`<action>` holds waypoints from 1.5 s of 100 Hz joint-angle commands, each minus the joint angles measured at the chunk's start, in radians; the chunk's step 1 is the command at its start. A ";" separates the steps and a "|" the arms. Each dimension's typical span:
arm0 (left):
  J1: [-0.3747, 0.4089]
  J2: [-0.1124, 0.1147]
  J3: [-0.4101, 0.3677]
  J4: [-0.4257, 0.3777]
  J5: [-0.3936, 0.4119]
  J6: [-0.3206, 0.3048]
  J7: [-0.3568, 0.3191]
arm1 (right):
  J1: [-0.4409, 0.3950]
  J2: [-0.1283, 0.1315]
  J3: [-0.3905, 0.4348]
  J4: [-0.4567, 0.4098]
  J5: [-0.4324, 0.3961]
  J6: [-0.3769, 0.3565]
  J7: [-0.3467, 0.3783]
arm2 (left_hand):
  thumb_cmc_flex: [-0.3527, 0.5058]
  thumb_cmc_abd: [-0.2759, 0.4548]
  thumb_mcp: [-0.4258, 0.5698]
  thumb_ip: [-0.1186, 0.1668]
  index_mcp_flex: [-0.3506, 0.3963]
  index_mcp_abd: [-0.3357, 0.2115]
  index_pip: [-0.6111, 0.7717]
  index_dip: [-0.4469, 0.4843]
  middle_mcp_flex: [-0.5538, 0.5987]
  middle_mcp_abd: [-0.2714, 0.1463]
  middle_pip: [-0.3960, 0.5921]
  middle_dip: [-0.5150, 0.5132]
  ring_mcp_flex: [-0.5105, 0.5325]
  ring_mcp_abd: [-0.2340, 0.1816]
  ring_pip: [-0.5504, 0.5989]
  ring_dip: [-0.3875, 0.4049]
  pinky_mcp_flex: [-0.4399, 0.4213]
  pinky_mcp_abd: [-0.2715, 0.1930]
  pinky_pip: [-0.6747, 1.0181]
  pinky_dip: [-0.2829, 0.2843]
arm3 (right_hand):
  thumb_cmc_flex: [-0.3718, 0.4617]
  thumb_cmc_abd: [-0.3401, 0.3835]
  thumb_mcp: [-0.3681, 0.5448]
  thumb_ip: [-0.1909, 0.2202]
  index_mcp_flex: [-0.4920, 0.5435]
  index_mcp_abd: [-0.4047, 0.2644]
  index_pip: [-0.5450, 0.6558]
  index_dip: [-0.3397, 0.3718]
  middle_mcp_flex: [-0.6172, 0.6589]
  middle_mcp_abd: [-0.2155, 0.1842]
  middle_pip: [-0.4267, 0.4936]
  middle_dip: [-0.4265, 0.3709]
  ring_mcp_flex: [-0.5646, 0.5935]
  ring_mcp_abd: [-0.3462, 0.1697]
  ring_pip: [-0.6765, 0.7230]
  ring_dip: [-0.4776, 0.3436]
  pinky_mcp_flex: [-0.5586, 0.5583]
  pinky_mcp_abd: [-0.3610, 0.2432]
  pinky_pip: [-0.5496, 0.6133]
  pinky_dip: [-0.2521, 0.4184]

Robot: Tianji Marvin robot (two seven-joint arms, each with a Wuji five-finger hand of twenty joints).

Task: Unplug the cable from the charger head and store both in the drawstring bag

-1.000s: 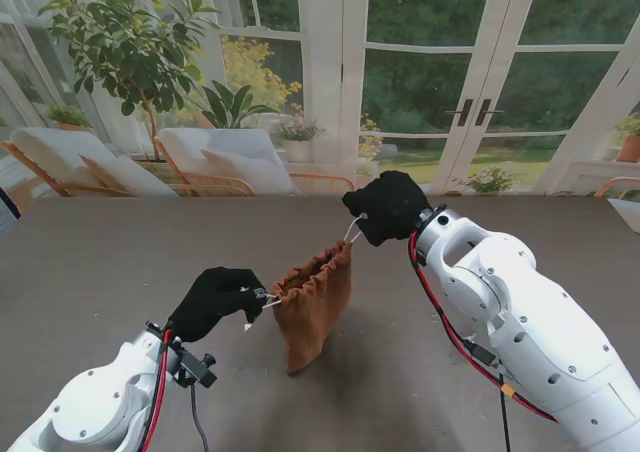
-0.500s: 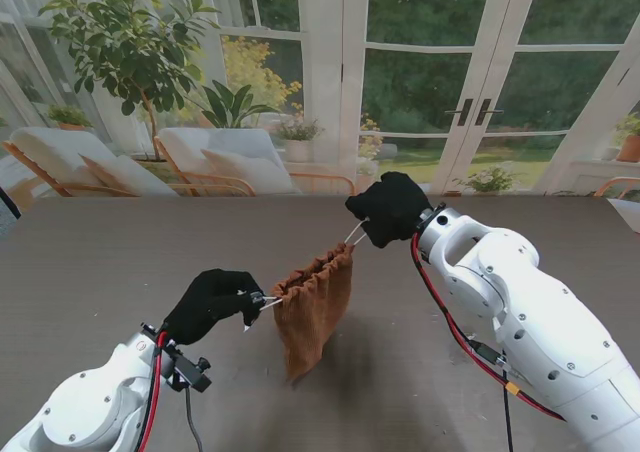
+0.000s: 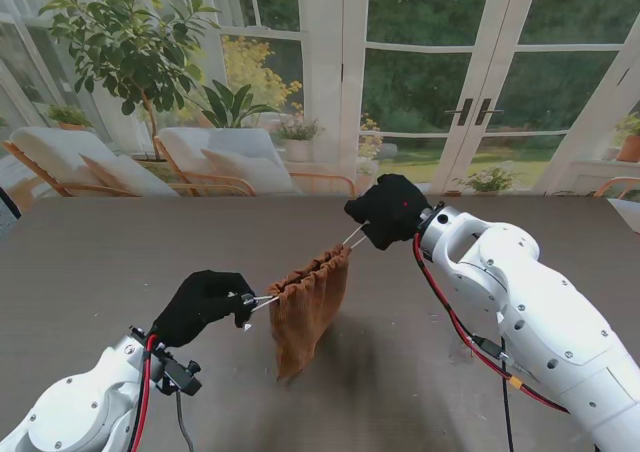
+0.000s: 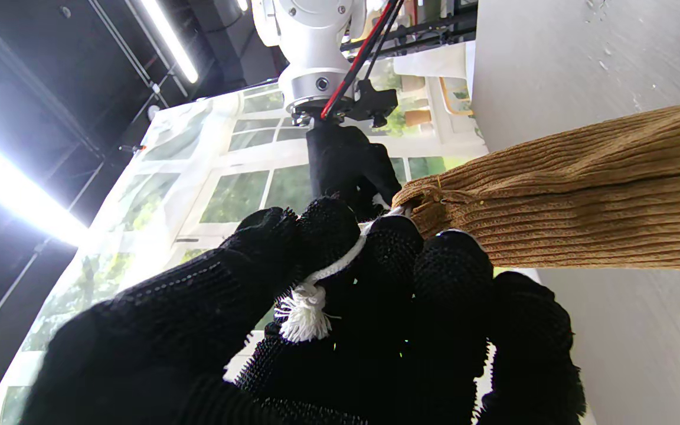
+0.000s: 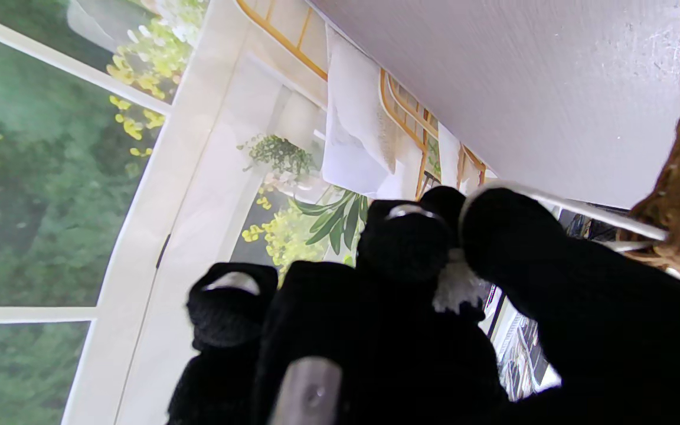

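Left hand, nearest me, fingers pinched on a white drawstring; the frayed knot sits between fingertips. Brown corduroy drawstring bag hangs between both hands, mouth cinched and gathered, lower end at or just over the grey table. Right hand, farther, clamped on the opposite cord, pulled taut. Cable and charger head not visible.

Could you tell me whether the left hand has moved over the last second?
Yes. The left hand has drawn back toward me and further left across the table, away from the brown drawstring bag, pulling its white cord longer.
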 commanded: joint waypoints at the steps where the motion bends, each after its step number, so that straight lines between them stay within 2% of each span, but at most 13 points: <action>1: 0.009 0.001 -0.004 -0.014 -0.002 -0.007 -0.017 | 0.005 0.004 -0.004 0.010 -0.009 -0.009 0.010 | -0.026 0.058 0.037 -0.022 0.082 -0.040 0.072 0.007 0.035 -0.049 0.015 -0.016 0.041 -0.022 0.048 0.000 0.019 -0.040 0.035 -0.012 | 0.015 -0.015 0.092 -0.013 0.006 -0.027 0.037 0.018 0.089 0.047 0.031 0.012 0.006 -0.217 0.040 0.012 0.523 -0.027 0.045 -0.005; 102: 0.080 -0.005 -0.024 -0.095 0.030 -0.074 0.058 | 0.077 0.017 -0.050 0.118 -0.038 -0.017 0.011 | -0.032 0.060 0.040 -0.020 0.085 -0.043 0.074 0.007 0.042 -0.054 0.018 -0.033 0.054 -0.032 0.058 0.001 0.036 -0.040 0.046 -0.016 | 0.012 -0.010 0.091 -0.014 0.001 -0.034 0.041 0.015 0.088 0.043 0.030 0.012 0.006 -0.222 0.036 0.013 0.523 -0.033 0.042 -0.004; 150: 0.124 -0.008 -0.039 -0.146 0.057 -0.080 0.091 | 0.107 0.020 -0.069 0.158 -0.037 -0.007 0.021 | -0.035 0.060 0.042 -0.018 0.089 -0.047 0.075 0.008 0.047 -0.056 0.023 -0.045 0.063 -0.038 0.063 0.000 0.046 -0.039 0.052 -0.020 | 0.012 -0.010 0.090 -0.013 0.000 -0.034 0.042 0.014 0.089 0.043 0.029 0.012 0.006 -0.222 0.036 0.013 0.523 -0.033 0.042 -0.004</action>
